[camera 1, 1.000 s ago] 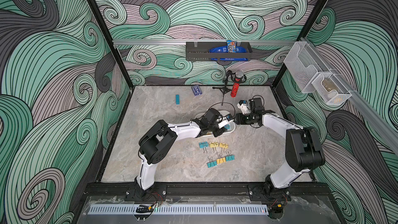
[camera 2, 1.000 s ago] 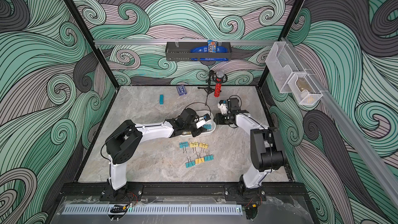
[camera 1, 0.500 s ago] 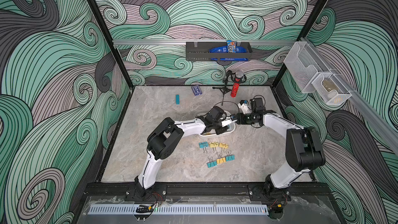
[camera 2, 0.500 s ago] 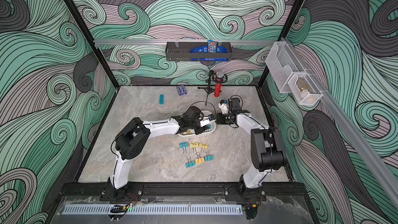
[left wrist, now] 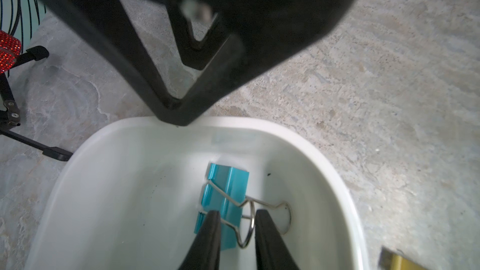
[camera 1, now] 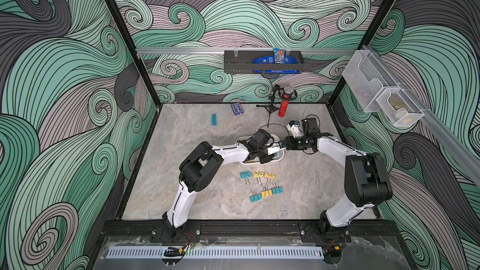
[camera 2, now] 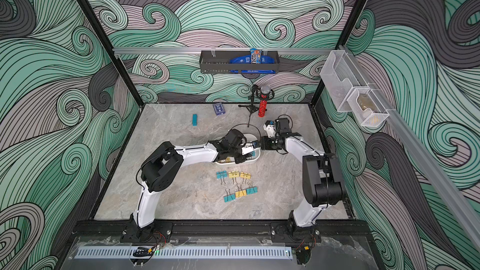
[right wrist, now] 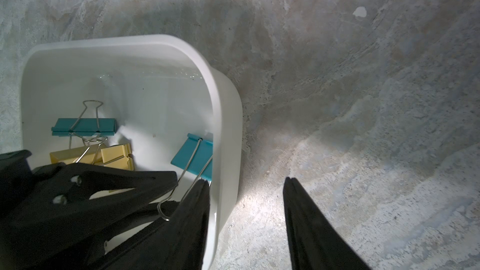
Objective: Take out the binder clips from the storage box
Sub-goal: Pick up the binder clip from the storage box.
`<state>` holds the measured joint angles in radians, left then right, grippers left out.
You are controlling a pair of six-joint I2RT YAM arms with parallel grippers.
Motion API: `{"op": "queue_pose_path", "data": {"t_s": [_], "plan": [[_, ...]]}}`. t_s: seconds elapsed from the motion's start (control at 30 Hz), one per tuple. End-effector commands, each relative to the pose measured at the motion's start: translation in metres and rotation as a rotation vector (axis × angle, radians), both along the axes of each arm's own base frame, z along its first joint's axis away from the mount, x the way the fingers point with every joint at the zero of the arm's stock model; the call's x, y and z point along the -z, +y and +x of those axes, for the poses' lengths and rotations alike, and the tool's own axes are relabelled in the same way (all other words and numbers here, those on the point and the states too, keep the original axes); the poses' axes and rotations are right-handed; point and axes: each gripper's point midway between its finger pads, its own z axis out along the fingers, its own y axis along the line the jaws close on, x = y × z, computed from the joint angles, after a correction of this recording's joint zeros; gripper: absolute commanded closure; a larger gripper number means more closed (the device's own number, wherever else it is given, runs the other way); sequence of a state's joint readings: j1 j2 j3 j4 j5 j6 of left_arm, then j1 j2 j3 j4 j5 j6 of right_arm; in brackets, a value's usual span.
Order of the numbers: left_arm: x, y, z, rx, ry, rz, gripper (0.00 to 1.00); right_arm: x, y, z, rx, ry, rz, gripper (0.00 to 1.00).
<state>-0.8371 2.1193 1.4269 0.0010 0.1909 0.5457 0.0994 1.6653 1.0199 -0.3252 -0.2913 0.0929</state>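
My left arm (camera 1: pixel 228 151) lies low across the bench (camera 1: pixel 181 131), elbow bent. My right arm (camera 1: pixel 335 149) comes in from the opposite side, and the wrists nearly meet over the storage box (camera 1: pixel 275 161). The left claw (left wrist: pixel 237 214) is down inside the box, fingers narrowly apart on either side of a wire handle; can't tell if they pinch it. The right claw (right wrist: pixel 248 181) is released and straddles the box's end wall, one finger inside and the other outside, clear of the wall.

The box is white with rounded corners and sits mid-bench. Inside, a teal binder clip (left wrist: pixel 228 185) lies by that end wall, and its handle is the one between my left fingers. A second teal clip (right wrist: pixel 83 125) and yellow clips (right wrist: pixel 114 155) lie toward the far end. Six clips are out on the bench just in front of the box, in two rows, three being yellow ones (camera 1: pixel 257 175).

Mesh bins (camera 1: pixel 363 84) and a black tray (camera 1: pixel 239 61) hang on the walls. A red glitter microphone (camera 1: pixel 283 106), a dark blue pack (camera 1: pixel 237 109) and a teal block (camera 1: pixel 214 119) sit at the back, well apart. My right finger hangs over the rim straight ahead of the left claw.
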Motion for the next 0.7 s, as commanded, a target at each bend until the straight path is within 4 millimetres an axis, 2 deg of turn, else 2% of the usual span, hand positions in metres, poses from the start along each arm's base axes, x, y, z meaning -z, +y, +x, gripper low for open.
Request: {"op": "queue_pose_path", "data": {"t_s": [0.0, 0.43, 0.67], "plan": [[-0.010, -0.012, 0.001, 0.036, -0.035, -0.023, 0.76, -0.014, 0.001, 0.005, 0.002, -0.032, 0.022, 0.52], [-0.024, -0.016, 0.007, 0.028, -0.079, -0.043, 0.96, -0.013, 0.001, 0.004, 0.003, -0.030, 0.022, 0.52], [-0.037, -0.007, 0.015, -0.030, -0.126, -0.030, 1.00, -0.012, 0.002, 0.004, -0.003, -0.028, 0.025, 0.52]]}}
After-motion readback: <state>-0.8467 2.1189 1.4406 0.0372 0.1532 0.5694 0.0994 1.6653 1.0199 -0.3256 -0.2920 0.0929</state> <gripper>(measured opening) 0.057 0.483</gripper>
